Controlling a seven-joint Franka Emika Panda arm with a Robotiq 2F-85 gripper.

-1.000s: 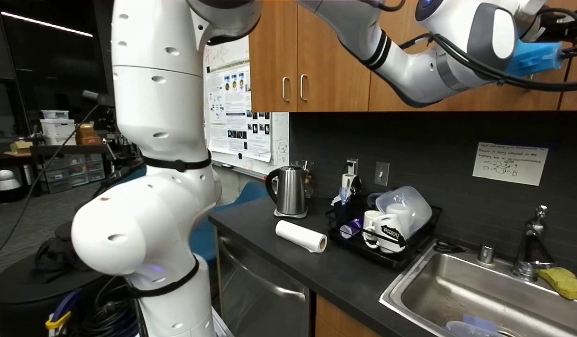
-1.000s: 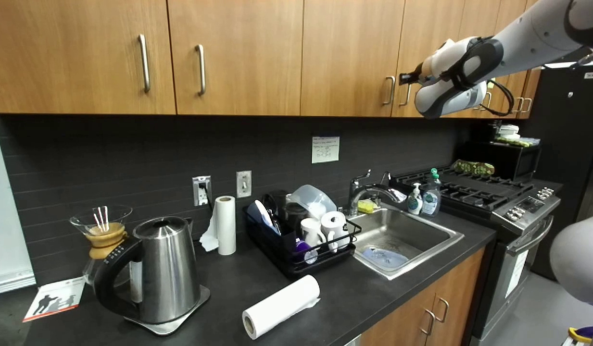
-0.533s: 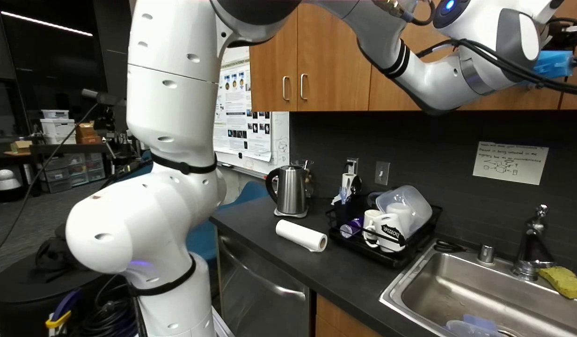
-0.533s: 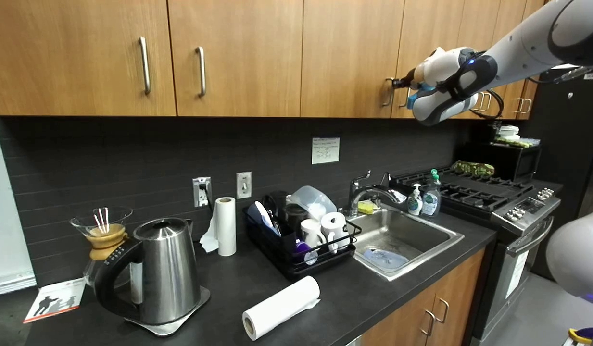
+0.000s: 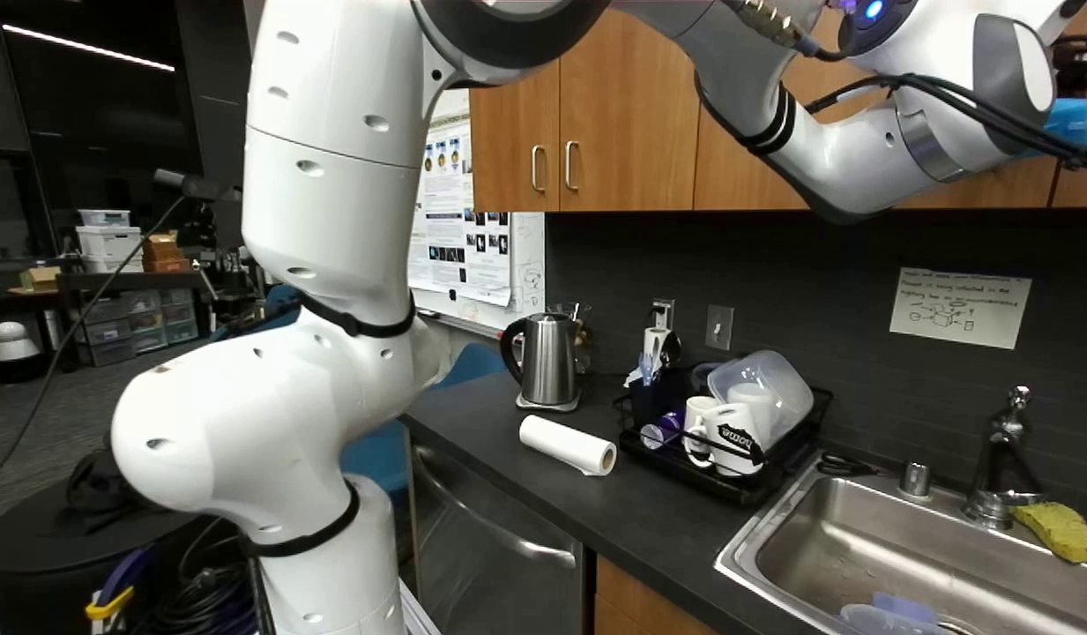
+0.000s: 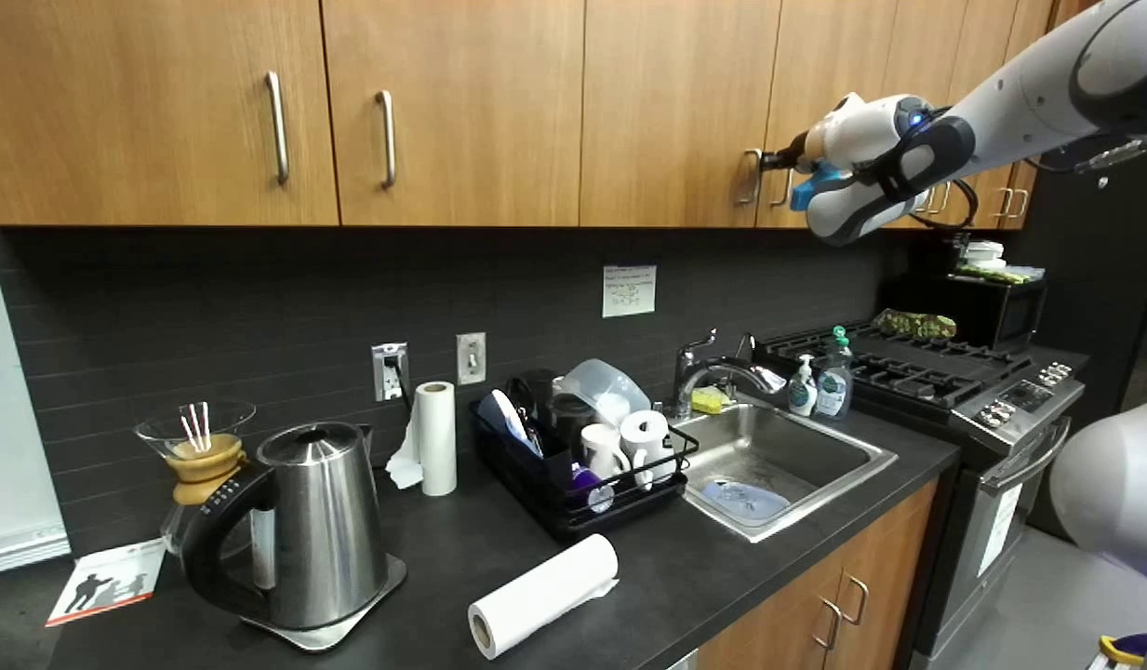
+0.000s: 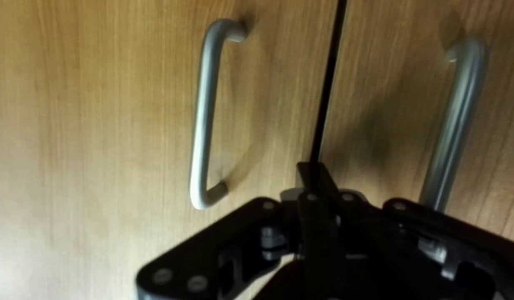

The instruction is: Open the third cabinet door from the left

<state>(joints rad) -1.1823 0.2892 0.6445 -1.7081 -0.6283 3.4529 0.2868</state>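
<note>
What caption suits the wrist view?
Shut gripper between left handle and right handle, holding neither, before two closed cabinet doors.

White arm (image 5: 318,207) with black bands (image 5: 353,326)
At two o'clock in an exterior view: black cables (image 5: 1010,123), one blue part (image 5: 1075,122).

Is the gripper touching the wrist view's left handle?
Apart. The wrist view shows a strip of door between the gripper and the left handle.

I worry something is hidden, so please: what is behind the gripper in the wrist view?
Two cabinet doors and the dark gap between them show behind the gripper. It covers the gap's lower part and the lower end of the right-hand handle there.
</note>
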